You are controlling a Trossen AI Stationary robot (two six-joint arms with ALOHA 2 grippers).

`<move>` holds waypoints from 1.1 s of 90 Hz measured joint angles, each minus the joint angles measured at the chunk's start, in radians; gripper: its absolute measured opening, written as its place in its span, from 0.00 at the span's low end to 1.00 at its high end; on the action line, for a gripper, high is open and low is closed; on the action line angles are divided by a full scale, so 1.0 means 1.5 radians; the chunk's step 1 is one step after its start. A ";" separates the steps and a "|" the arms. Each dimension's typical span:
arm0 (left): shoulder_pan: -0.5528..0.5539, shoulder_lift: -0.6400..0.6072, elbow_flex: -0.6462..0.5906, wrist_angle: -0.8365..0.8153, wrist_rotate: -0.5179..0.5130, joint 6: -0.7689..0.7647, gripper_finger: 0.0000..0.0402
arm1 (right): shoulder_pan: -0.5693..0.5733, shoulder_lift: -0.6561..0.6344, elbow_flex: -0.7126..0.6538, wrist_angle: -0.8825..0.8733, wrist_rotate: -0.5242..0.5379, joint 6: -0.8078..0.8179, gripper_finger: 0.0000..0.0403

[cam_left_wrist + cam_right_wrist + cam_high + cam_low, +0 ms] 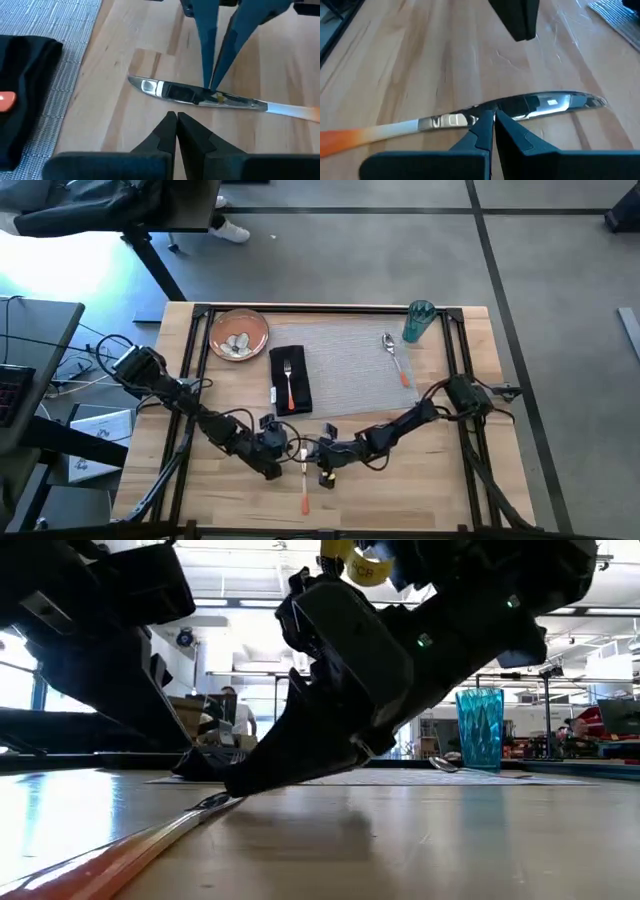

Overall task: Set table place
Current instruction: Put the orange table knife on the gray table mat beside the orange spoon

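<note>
An orange-handled knife (pixel 304 480) lies flat on the bare wood of the table (pixel 420 480), near its front edge and in front of the grey placemat (pixel 350 375). My right gripper (pixel 494 117) is shut, its tips at the knife's metal blade. My left gripper (pixel 176 120) is also shut and points at the blade from the other side, a little short of it. On the placemat lie a black napkin (pixel 301 370) with a fork (pixel 289 380) on top and a spoon (pixel 395 355). The orange-brown plate (pixel 238 335) and the teal cup (pixel 418 322) stand at the mat's far corners. My right gripper touches the knife's blade (pixel 220 98) with its shut fingertips (pixel 212 85), close to where the metal meets the handle. The fingers slant down from the table's right side and lie across the knife. The knife stays flat on the wood.
The plate holds a few pale pieces (pixel 237 345). A black rail frame (pixel 460 340) runs along the table's edges. The two arms meet tip to tip over the knife. Bare wood (pixel 420 490) lies to the right of the grippers at the front.
</note>
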 joint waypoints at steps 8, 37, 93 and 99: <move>0.002 0.001 0.000 0.000 0.000 0.000 0.00 | -0.001 0.000 0.000 -0.001 0.008 -0.002 0.00; 0.002 0.049 0.000 0.070 0.015 0.000 0.00 | -0.002 0.000 0.001 -0.040 0.024 -0.007 0.00; 0.025 0.100 0.001 0.144 0.020 0.039 0.00 | -0.002 0.000 0.003 -0.040 0.021 0.013 0.00; 0.024 0.103 0.001 0.144 0.017 0.038 0.00 | -0.002 0.000 0.003 -0.040 0.019 0.013 0.00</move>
